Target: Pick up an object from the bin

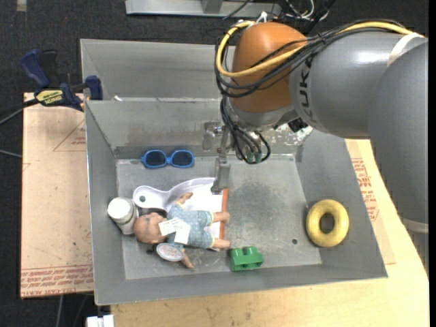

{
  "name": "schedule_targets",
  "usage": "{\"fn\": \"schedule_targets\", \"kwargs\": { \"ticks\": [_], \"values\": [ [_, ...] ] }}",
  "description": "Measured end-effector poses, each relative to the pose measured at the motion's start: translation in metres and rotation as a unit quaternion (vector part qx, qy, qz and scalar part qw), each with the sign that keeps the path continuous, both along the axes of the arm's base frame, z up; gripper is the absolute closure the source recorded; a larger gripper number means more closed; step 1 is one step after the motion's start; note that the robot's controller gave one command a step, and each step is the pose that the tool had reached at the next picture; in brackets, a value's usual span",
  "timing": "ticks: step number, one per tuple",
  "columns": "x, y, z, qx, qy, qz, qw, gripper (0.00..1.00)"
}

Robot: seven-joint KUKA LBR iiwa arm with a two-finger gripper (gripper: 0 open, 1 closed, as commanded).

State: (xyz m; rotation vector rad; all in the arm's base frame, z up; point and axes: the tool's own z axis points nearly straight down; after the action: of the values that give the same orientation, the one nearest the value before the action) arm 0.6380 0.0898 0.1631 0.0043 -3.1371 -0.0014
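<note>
Just behind the doll [187, 227], by its raised hand, the gripper [221, 186] hangs low in the bin [340, 268]. Its fingers look pressed together, like one thin grey bar. I see nothing caught between them. The tip is right at the edge of the white spoon [153, 196] that lies partly under the doll. I cannot tell if it touches the spoon.

The doll lies flat on the bin floor, with its head beside a small white jar [121, 213]. A thin orange stick [223, 199] lies close to the doll's feet, just under the gripper's tip. Blue sunglasses [167, 159] lie behind the doll, near the back wall. A green block [245, 258] sits just past the doll's feet. A yellow ring [328, 223] lies well apart from the doll, on the side where the arm [368, 80] comes in.

I think the job is only at its start. The arm is down in the bin and close to the doll and the spoon, and that part is done. Nothing is picked up yet, and every toy lies on the floor. What is left is to open the fingers, put them round one thing, likely the doll or the spoon, squeeze, and lift it out.
</note>
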Motion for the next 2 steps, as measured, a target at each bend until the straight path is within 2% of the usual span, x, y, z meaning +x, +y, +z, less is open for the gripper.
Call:
{"fn": "schedule_targets", "kwargs": {
  "ticks": [1,2],
  "values": [
    [0.001,0.0,0.005,0.0,-0.003,-0.001,1.0,0.0],
    [-0.01,0.003,-0.029,0.0,-0.006,0.026,0.9997,0.0]
  ]
}}
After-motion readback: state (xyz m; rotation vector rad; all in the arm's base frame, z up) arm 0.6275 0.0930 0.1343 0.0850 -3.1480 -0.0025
